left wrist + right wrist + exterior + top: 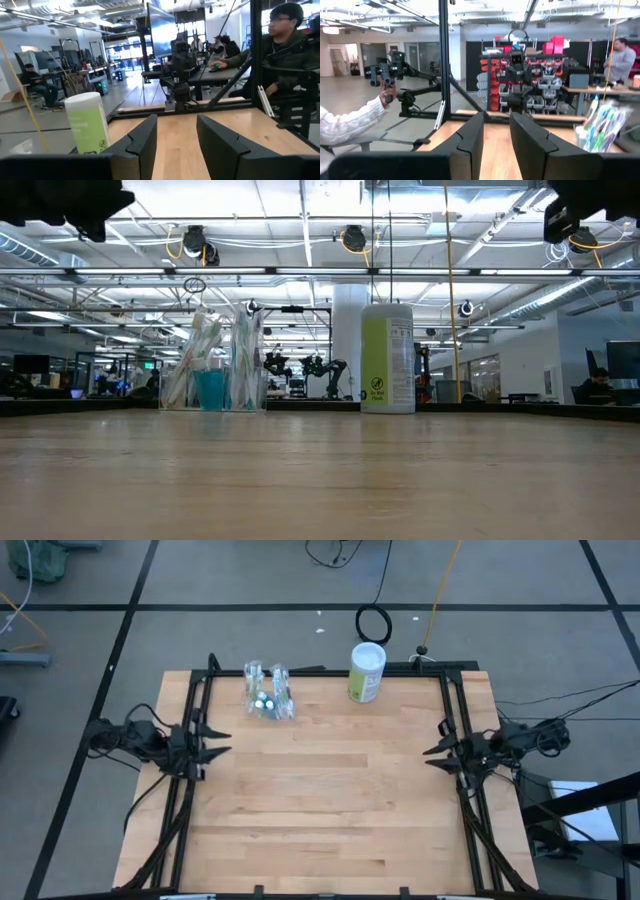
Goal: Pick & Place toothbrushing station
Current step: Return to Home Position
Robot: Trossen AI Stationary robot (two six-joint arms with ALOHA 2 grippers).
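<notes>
Not done yet: holder point(269, 700) full of brushes point(602, 120), upright on tabletop point(330, 800). Moving, spread, empty: left gripper point(228, 741), right gripper point(427, 758).

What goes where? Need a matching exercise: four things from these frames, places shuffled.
Things:
1. clear holder
2. canister
3. left gripper
4. right gripper

Places:
A. right side of the table, open, holding nothing
B. back edge, left arm's half
C. left side of the table, open, holding nothing
D. back edge, right arm's half

Pairs: 1-B, 2-D, 3-C, 4-A
</notes>
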